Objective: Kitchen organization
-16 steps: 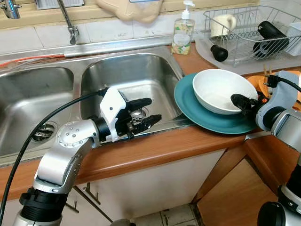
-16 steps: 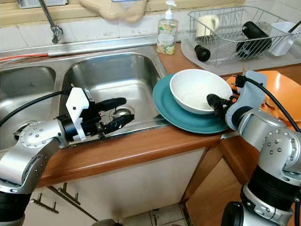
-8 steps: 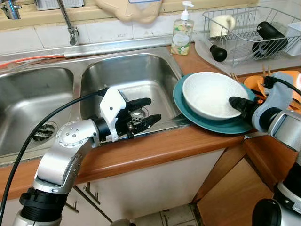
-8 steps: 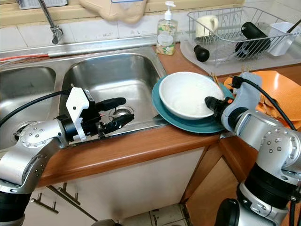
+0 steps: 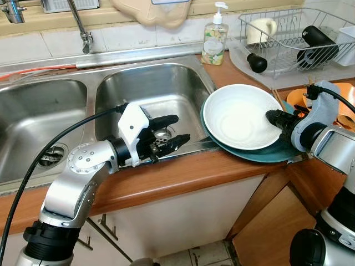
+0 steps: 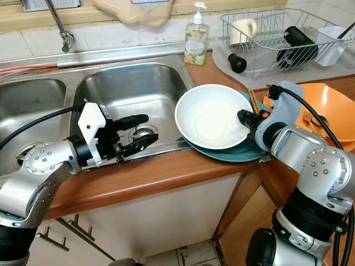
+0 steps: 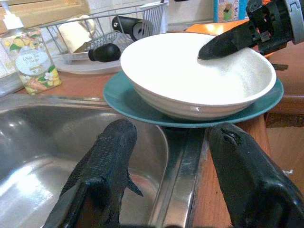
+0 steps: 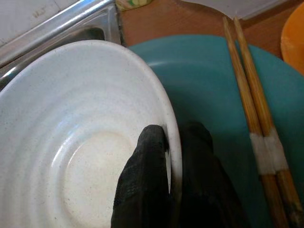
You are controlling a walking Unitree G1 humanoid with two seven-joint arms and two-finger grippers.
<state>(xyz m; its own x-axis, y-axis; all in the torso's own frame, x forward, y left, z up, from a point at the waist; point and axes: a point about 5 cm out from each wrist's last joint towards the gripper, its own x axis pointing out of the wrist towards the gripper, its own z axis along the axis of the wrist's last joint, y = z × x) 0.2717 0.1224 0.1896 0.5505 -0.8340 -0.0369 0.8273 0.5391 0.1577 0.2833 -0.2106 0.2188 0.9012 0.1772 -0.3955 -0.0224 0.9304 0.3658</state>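
1. White bowl (image 5: 239,116), pinched at its rim by right gripper (image 8: 167,156) (one finger inside, one outside the wall), now tilts toward the sink (image 5: 152,91); 1 s ago it sat flat on the teal plate (image 5: 266,152).
2. Bowl has shifted left vs. earlier frames, baring a pair of chopsticks (image 8: 254,118) on the plate.
3. Left gripper (image 5: 169,132) holds unchanged over the sink's front edge, fingers spread wide, nothing between them.
4. Meaning, prob.: bowl is being lifted off the plate, either toward the sink or for handover; not yet clear of the plate.
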